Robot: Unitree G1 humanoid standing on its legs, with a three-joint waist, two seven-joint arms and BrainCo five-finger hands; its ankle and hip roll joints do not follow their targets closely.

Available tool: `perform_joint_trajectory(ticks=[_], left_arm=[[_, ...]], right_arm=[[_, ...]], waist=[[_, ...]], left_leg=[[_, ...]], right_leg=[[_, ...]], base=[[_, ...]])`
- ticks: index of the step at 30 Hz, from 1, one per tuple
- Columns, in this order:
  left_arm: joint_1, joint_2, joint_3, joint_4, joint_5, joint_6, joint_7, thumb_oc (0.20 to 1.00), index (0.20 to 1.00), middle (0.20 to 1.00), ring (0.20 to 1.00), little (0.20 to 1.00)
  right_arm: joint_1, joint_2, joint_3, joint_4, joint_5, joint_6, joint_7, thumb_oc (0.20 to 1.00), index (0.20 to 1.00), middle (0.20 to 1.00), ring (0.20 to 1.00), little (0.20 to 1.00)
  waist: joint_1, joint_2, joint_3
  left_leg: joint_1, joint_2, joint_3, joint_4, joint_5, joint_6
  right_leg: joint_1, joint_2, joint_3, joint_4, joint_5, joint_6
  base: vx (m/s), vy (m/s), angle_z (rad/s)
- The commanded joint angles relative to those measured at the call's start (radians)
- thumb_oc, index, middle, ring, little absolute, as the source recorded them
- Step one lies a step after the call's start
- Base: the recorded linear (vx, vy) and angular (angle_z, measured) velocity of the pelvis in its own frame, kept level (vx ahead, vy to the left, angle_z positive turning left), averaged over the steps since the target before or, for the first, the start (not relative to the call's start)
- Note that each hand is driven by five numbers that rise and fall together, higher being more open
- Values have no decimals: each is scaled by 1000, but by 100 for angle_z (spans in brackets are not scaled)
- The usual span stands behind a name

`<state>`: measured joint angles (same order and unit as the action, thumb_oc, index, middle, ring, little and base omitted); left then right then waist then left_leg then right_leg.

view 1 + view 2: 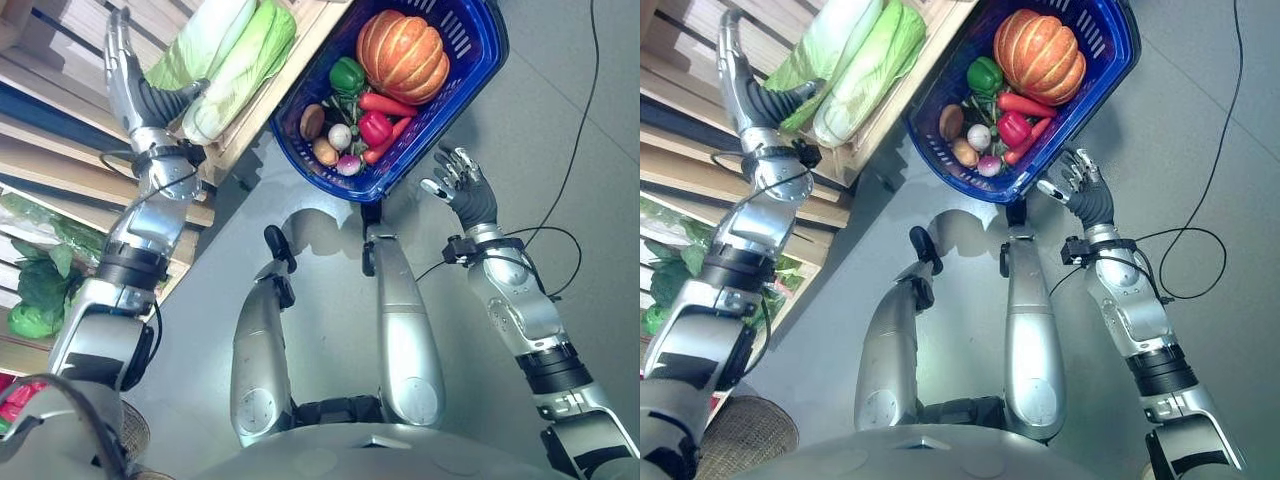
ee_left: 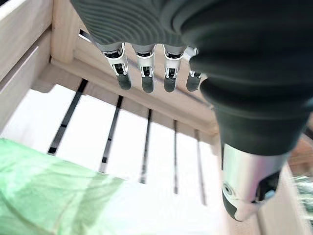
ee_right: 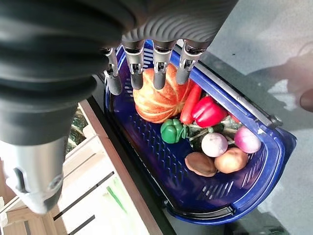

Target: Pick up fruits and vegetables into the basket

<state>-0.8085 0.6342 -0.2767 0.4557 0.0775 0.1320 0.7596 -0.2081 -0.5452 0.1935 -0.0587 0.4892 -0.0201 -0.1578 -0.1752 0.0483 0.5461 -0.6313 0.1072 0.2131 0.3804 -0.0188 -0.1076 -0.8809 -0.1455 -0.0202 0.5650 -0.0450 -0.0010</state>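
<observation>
A blue basket [image 1: 478, 70] stands on the floor ahead. It holds an orange pumpkin [image 1: 403, 55], a green pepper [image 1: 347, 75], a red pepper [image 1: 375, 128], two carrots [image 1: 386, 103], potatoes [image 1: 312, 121] and small round roots [image 1: 340, 136]. My right hand [image 1: 466, 188] hovers open just off the basket's near corner, its fingers [image 3: 160, 73] above the floor. Two pale green cabbages [image 1: 245, 65] lie in a wooden crate [image 1: 248, 125]. My left hand [image 1: 125, 85] is open over that crate beside the cabbages, holding nothing. Its thumb [image 2: 244, 186] hangs above the cabbages.
Wooden shelves run along the left side, with leafy greens [image 1: 40, 290] on a lower level and something red [image 1: 12, 400] below them. A woven basket [image 1: 750, 430] sits at the lower left. Grey floor spreads to the right of the blue basket.
</observation>
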Motion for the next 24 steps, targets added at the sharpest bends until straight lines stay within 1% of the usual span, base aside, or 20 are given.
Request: perform_joint_trajectory(ticks=[1,2,4,5,7,9,13,16,19,21,24], left_arm=[[-19,49,23,54,-35,18,56,1000,1000,1000,1000,1000],[-22,49,23,60,-30,27,59,1000,1000,1000,1000,1000],[-58,63,10,136,-71,46,92,1000,1000,1000,1000,1000],[-59,63,9,137,-72,46,93,1000,1000,1000,1000,1000],[-95,71,21,220,-136,53,110,1000,1000,1000,1000,1000],[-106,75,23,248,-157,58,115,1000,1000,1000,1000,1000],[-160,103,5,340,-162,97,91,1000,1000,1000,1000,1000],[-177,113,-13,377,-168,113,71,1000,1000,1000,1000,1000],[-187,111,-23,411,-198,131,54,1000,1000,1000,1000,1000],[-191,103,-30,429,-210,155,40,1000,1000,1000,1000,1000],[-199,93,-43,455,-208,179,32,1000,1000,1000,1000,1000]], right_arm=[[35,-39,-6,-82,2,-5,16,1000,1000,1000,1000,1000],[35,-40,-6,-81,3,-4,16,1000,1000,1000,1000,1000],[37,-48,1,-80,7,1,18,1000,1000,1000,1000,1000],[37,-48,0,-80,8,1,18,1000,1000,1000,1000,1000],[38,-54,3,-66,9,4,28,1000,1000,1000,1000,1000],[38,-57,8,-64,12,6,29,1000,1000,1000,1000,1000],[26,-52,27,-44,43,4,35,1000,1000,1000,1000,1000],[19,-56,35,-46,55,11,40,1000,1000,1000,1000,1000],[11,-58,43,-37,54,5,44,1000,1000,1000,1000,1000],[2,-54,49,-34,48,11,42,1000,1000,1000,1000,1000],[-12,-53,57,-29,49,16,36,1000,1000,1000,1000,1000]], waist=[[-55,33,-26],[-56,33,-26],[-69,34,-26],[-68,34,-26],[-81,32,-26],[-86,31,-26],[-99,27,-26],[-105,29,-26],[-110,33,-26],[-112,33,-26],[-113,29,-26]], left_leg=[[-89,-26,-10,25,-7,27],[-89,-27,-9,26,-7,27],[-106,-29,-7,37,-12,28],[-106,-29,-7,38,-12,28],[-118,-31,-3,53,-21,29],[-123,-31,0,59,-25,28],[-137,-32,6,69,-32,27],[-151,-31,11,75,-36,26],[-161,-33,14,76,-38,26],[-166,-34,14,78,-40,25],[-179,-33,16,81,-40,24]], right_leg=[[-3,42,-18,80,-138,48],[-4,42,-17,80,-138,48],[-22,44,-2,78,-131,47],[-23,44,-2,78,-131,48],[-37,45,11,76,-125,48],[-42,45,16,74,-123,49],[-55,44,30,57,-109,52],[-72,45,38,59,-106,52],[-86,49,45,62,-106,52],[-91,52,48,60,-106,53],[-104,53,48,57,-100,53]], base=[[46,133,-9],[48,140,-10],[31,118,-8],[31,125,-5],[35,123,-5],[20,74,-7],[11,65,-3],[11,69,-3],[6,68,-8],[11,47,-7],[2,13,-2]])
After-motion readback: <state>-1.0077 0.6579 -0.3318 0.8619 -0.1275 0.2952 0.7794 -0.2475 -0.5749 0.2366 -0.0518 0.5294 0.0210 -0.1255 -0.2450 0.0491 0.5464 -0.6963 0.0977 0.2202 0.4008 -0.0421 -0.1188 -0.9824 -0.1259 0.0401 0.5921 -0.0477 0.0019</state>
